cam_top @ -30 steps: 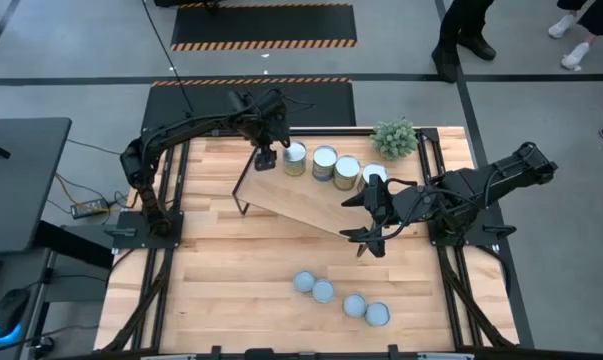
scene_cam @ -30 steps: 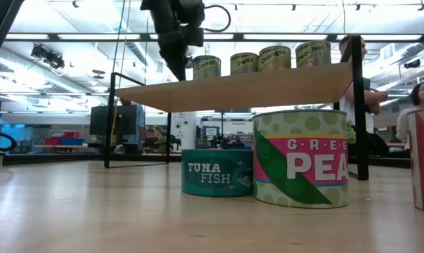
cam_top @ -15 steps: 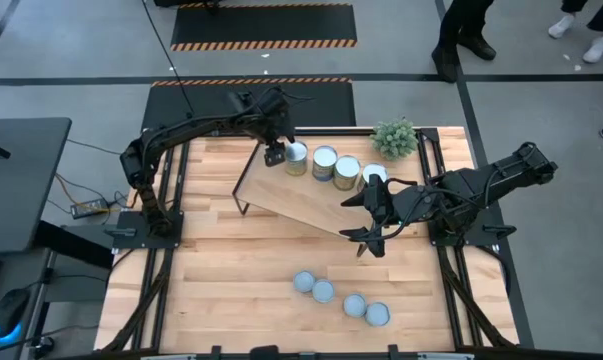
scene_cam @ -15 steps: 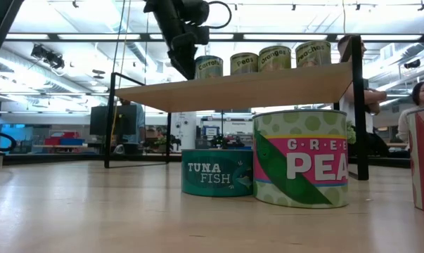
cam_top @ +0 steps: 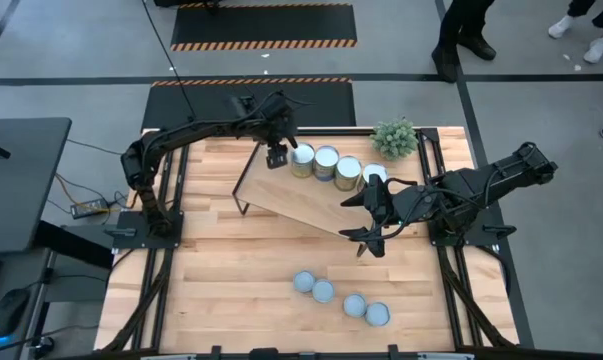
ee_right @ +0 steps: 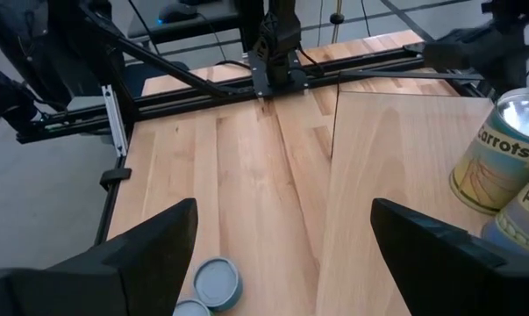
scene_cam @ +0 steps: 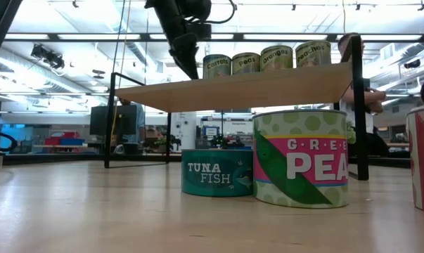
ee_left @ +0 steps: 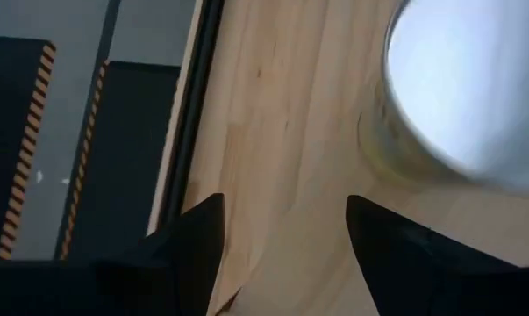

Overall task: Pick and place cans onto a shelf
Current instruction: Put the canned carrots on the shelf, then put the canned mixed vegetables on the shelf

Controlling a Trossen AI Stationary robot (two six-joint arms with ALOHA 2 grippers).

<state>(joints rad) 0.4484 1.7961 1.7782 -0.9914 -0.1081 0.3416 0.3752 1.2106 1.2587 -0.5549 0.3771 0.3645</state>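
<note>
Several cans stand in a row on the light-wood shelf (cam_top: 296, 200), (scene_cam: 240, 88). The leftmost, labelled Carrots (cam_top: 301, 160), (scene_cam: 216, 65), (ee_left: 466, 88), stands against the Peas can (scene_cam: 245, 62). My left gripper (cam_top: 274, 156), (ee_left: 282, 219) is open just left of the Carrots can, slanting down, with nothing between its fingers. The low view shows a small gap between them. Over the shelf's near right corner my right gripper (cam_top: 353, 218), (ee_right: 282, 263) waits open and holds nothing. Several blue-grey-topped cans (cam_top: 323, 291) stand on the table near the front edge.
A small green potted plant (cam_top: 394, 138) stands at the far right behind the shelf. The shelf's black wire legs (scene_cam: 112, 119) stand on the plank table. In the low view a Tuna Fish can (scene_cam: 217, 172) and a Green Peas can (scene_cam: 299, 158) stand close to the camera.
The Carrots can has slid along the shelf toward the table's right and now stands against the Peas can. My left gripper has shifted a little the same way beside it and tipped.
</note>
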